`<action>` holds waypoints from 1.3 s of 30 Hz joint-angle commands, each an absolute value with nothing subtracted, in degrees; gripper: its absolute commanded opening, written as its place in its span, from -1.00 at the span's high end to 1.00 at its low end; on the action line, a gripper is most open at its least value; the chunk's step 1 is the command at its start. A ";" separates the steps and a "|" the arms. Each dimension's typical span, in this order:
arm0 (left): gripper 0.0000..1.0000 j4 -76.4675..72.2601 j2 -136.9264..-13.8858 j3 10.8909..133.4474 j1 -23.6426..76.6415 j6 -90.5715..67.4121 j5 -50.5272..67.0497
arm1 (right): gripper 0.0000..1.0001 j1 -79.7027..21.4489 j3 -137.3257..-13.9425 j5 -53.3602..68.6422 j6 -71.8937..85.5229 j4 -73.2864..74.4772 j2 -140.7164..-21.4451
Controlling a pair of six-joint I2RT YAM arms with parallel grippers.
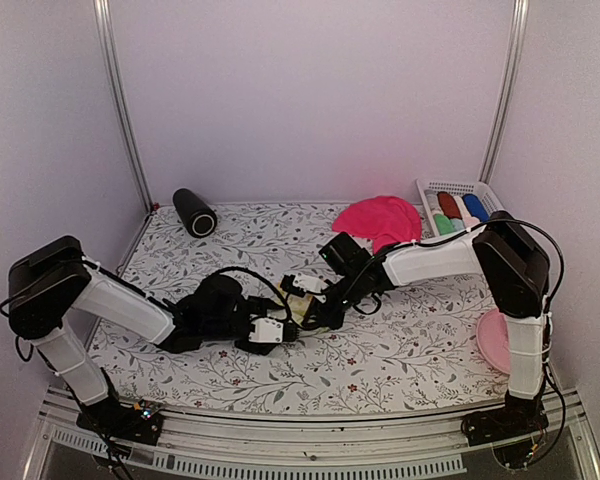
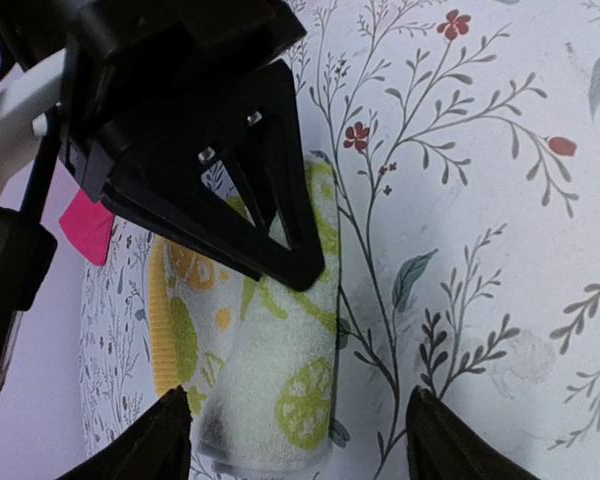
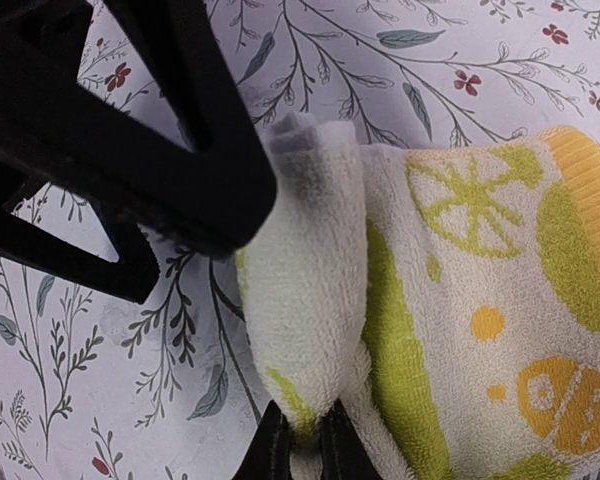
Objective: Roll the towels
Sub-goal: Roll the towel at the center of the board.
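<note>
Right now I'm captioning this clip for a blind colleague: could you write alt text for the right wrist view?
A cream citrus-print towel lies partly rolled on a floral tablecloth, its rolled edge pinched in the right gripper at the bottom of the frame. The left gripper, black and blurred, fills the upper left, beside the roll.

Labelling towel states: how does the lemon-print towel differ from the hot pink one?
The pale lemon-print terry towel is patterned; the hot pink cloth towel is plain. The lemon-print one is partly rolled, the pink one a crumpled heap. The right end effector pinches the lemon-print towel; nothing touches the pink one. Both lie on the floral-print table.
</note>
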State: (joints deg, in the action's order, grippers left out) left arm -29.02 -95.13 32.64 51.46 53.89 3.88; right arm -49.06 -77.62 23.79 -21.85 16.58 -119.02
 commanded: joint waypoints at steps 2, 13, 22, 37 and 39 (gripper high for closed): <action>-0.45 -32.52 -98.09 34.80 52.34 55.94 -0.26 | 0.87 -49.10 -78.40 26.27 -22.83 20.05 -120.98; -0.20 -31.29 -102.60 36.56 52.41 57.02 -2.65 | 0.86 -49.00 -78.49 26.21 -23.12 20.57 -121.11; 0.36 -26.45 -104.93 38.83 52.30 56.40 -3.57 | 0.86 -48.77 -78.49 26.22 -23.20 20.64 -121.03; 0.79 6.43 -106.21 53.10 49.35 47.90 8.97 | 0.20 -48.61 -73.78 20.88 -22.59 16.12 -112.78; 0.80 10.31 -106.60 55.35 48.63 46.76 11.24 | 0.06 -48.64 -70.68 18.93 -21.59 13.20 -109.26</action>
